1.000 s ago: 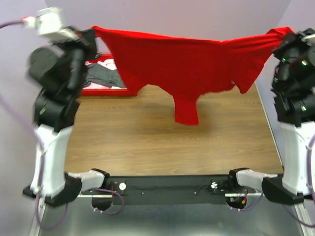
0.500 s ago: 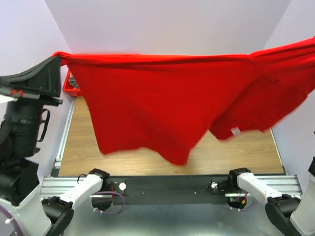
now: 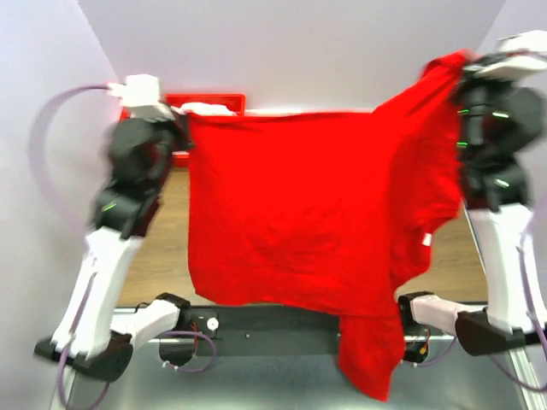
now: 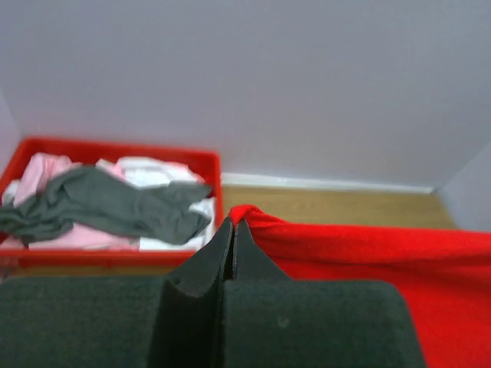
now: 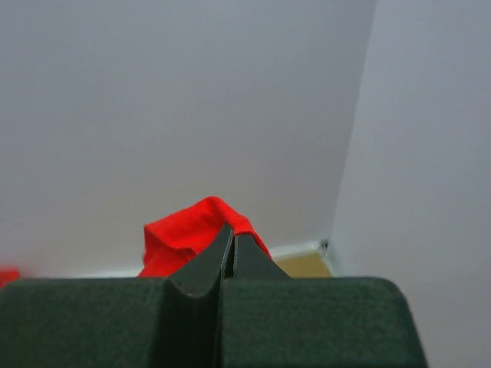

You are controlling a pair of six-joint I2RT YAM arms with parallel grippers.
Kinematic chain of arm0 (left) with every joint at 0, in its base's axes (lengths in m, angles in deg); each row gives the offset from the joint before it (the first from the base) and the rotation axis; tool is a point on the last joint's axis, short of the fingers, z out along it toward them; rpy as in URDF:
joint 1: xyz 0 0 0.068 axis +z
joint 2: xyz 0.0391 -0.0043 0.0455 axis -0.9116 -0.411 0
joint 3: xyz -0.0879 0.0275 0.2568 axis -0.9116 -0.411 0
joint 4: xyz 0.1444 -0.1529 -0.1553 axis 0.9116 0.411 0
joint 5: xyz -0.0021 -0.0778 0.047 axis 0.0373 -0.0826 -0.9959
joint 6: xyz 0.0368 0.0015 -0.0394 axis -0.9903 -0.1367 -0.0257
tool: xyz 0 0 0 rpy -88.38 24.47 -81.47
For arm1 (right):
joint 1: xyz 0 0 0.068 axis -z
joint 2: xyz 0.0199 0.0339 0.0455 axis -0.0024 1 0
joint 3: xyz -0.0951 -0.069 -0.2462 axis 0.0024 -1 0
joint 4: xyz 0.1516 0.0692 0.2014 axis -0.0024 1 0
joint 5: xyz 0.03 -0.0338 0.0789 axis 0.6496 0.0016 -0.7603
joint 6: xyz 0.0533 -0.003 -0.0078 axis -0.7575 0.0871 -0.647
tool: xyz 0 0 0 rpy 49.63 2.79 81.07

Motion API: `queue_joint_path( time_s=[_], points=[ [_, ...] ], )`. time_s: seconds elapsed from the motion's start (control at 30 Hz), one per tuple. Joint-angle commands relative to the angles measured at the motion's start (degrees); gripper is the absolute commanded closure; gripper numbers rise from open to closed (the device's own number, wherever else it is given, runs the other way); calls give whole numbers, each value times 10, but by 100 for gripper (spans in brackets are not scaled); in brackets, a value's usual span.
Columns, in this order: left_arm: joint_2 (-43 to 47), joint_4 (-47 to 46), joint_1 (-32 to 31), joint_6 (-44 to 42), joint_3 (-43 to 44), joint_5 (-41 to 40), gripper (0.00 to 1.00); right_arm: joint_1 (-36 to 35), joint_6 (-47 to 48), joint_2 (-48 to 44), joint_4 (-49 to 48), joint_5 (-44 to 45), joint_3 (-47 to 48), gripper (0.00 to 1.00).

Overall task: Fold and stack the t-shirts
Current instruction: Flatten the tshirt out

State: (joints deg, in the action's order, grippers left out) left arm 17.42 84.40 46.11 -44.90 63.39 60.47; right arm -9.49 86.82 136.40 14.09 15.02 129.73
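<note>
A bright red t-shirt (image 3: 299,213) hangs spread in the air between both arms, its lower part draping past the table's near edge (image 3: 372,359). My left gripper (image 4: 232,224) is shut on one corner of the red t-shirt (image 4: 368,253), seen at upper left in the top view (image 3: 184,128). My right gripper (image 5: 232,230) is shut on another bunched corner of the red t-shirt (image 5: 184,230), high at the right (image 3: 461,68). A dark grey t-shirt (image 4: 115,203) and pale pink and white t-shirts (image 4: 46,172) lie in the tray.
A red plastic tray (image 4: 115,146) stands at the back left of the wooden table (image 3: 158,248), against the pale wall. In the top view its rim (image 3: 209,101) shows behind the hanging cloth. The arm bases (image 3: 171,312) sit at the near edge.
Both arms have swung the red t-shirt: it was stretched wide and close to the camera half a second ago, and now hangs lower and narrower, with its hem past the near edge.
</note>
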Motion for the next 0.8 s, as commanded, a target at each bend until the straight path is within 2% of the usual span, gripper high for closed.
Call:
queue_joint_path(
  time_s=[0.0,0.07,0.1,0.13,0.17,0.2,0.3,0.5,0.77],
  points=[
    [-78,-98,4,6,-167,-59,100,4,19,52,-58,6,-178,99],
    [-130,-163,7,9,-226,-50,100,5,15,102,-117,11,-266,99],
    [-197,-173,10,12,-230,-43,100,5,10,120,-150,13,-286,99],
    [-274,-178,12,12,-215,-43,100,6,5,162,-188,19,-317,99],
    [-275,-173,13,12,-199,-48,100,6,5,180,-188,19,-317,99],
    [-345,-167,14,8,-182,-65,100,7,5,200,-224,24,-339,99],
    [-435,-178,21,-4,-126,-76,100,17,14,265,-271,19,-348,99],
    [-529,-199,39,-18,-41,-34,100,29,22,375,-292,10,-305,99],
    [-555,-201,52,-23,-27,-13,100,33,-24,400,-292,-30,-288,99]
  ],
)
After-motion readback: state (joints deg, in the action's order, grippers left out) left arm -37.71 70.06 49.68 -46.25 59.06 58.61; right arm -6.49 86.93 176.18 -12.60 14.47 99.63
